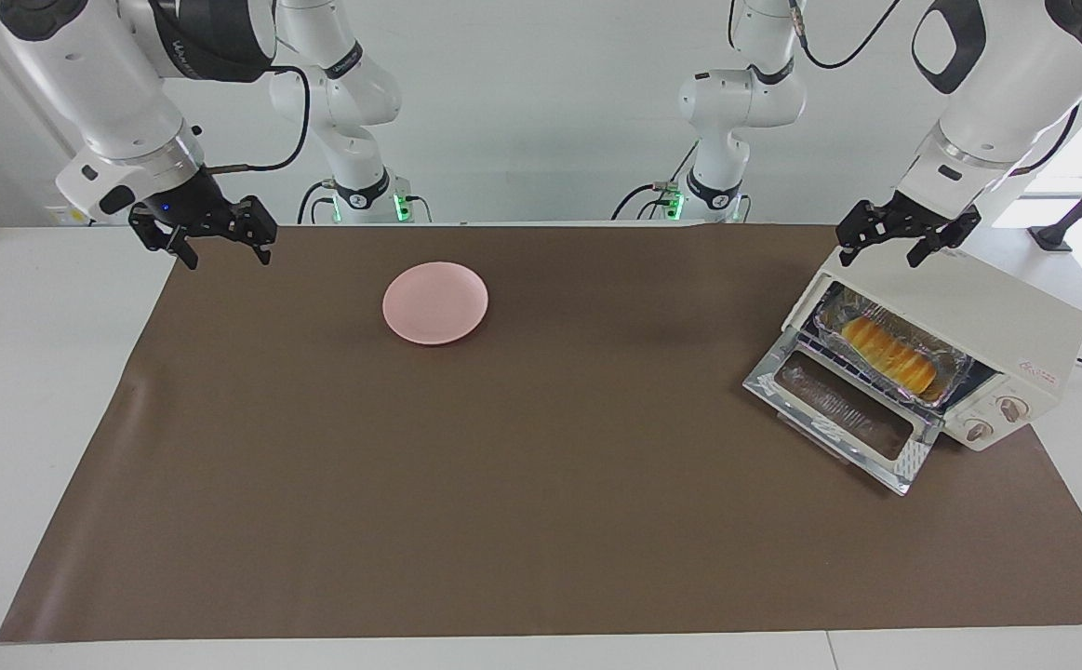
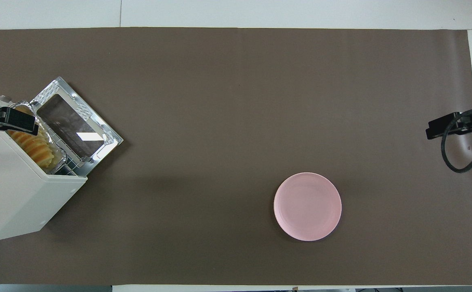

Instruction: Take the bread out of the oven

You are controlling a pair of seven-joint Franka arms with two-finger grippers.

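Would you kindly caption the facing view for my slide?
Bread in open oven, left claw above it; plate waits.

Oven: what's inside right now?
The oven, its door dropped open, holds the bread in a foil tray on the wire rack. The housing hides the cavity's depths; the bread covers the tray's floor.

One oven (image 1: 968, 344), one bread (image 1: 887, 354) loaf, one foil tray (image 1: 955, 363), one pink plate (image 1: 435, 301), one brown mat (image 1: 541, 521), and two grippers, left (image 1: 905, 244) and right (image 1: 217, 244).
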